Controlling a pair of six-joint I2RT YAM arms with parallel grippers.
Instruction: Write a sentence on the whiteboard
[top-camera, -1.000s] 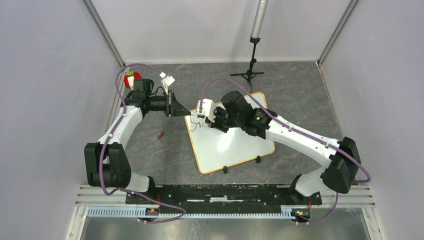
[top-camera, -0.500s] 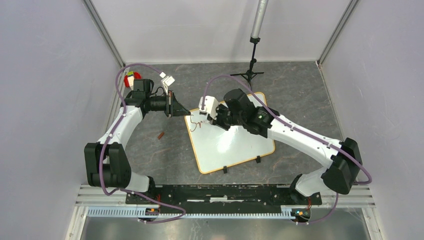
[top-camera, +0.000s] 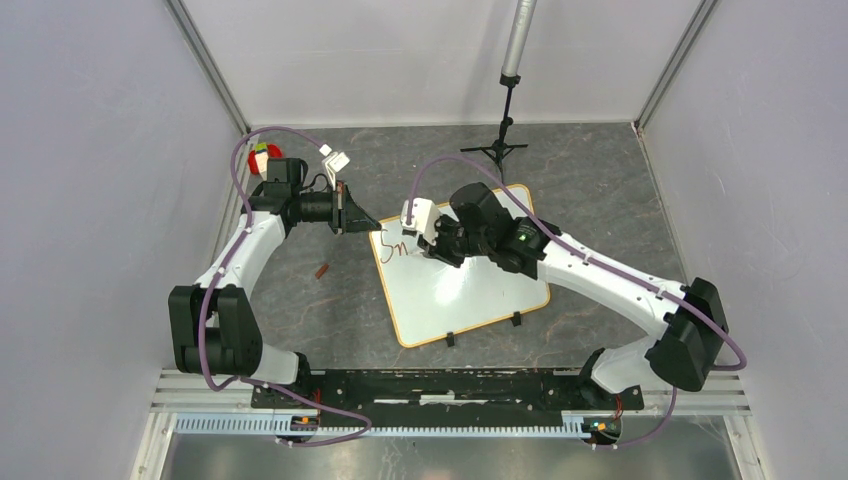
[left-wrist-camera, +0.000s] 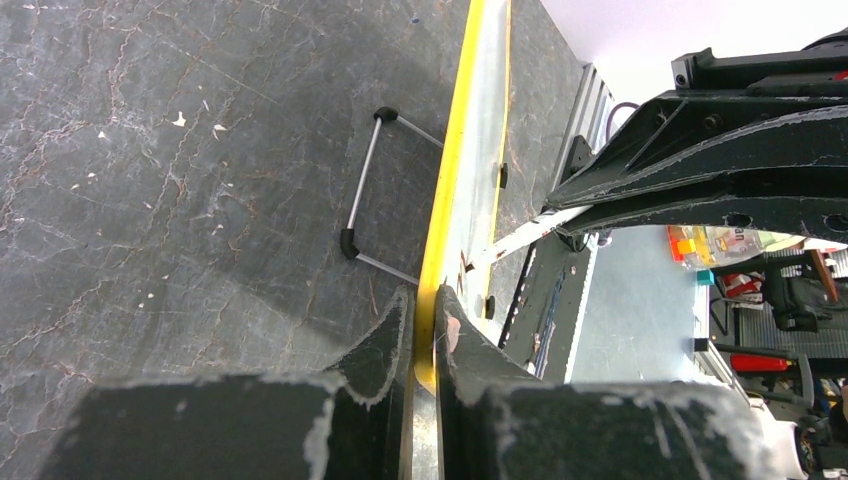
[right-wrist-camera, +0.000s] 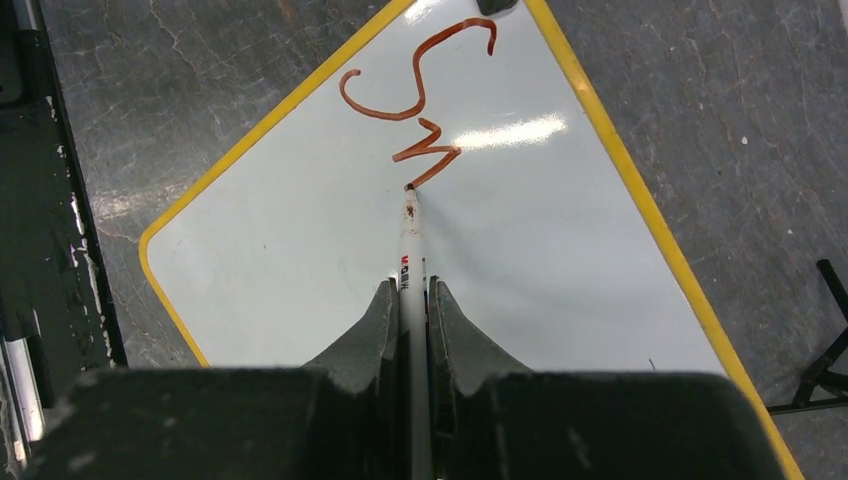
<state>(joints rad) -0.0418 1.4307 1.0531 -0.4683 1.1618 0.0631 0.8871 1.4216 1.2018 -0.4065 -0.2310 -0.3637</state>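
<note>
The whiteboard (top-camera: 470, 285), white with a yellow-orange frame, lies tilted on the grey floor mat. My left gripper (top-camera: 372, 226) is shut on its far left corner; in the left wrist view (left-wrist-camera: 424, 318) the jaws pinch the yellow frame (left-wrist-camera: 447, 190). My right gripper (top-camera: 432, 245) is shut on a white marker (right-wrist-camera: 410, 250), whose tip touches the board. The sentence (right-wrist-camera: 420, 100) so reads only a dark red "S" and part of an "m", also showing in the top view (top-camera: 392, 246).
A small reddish marker cap (top-camera: 322, 270) lies on the mat left of the board. A black tripod stand (top-camera: 500, 148) rises beyond the board. A red and green object (top-camera: 264, 153) sits at the far left corner. Two black clips (top-camera: 483, 329) sit on the board's near edge.
My right gripper has moved rightward along the board with the marker, and red strokes after the "S" have appeared. The left arm has stayed put, holding the corner.
</note>
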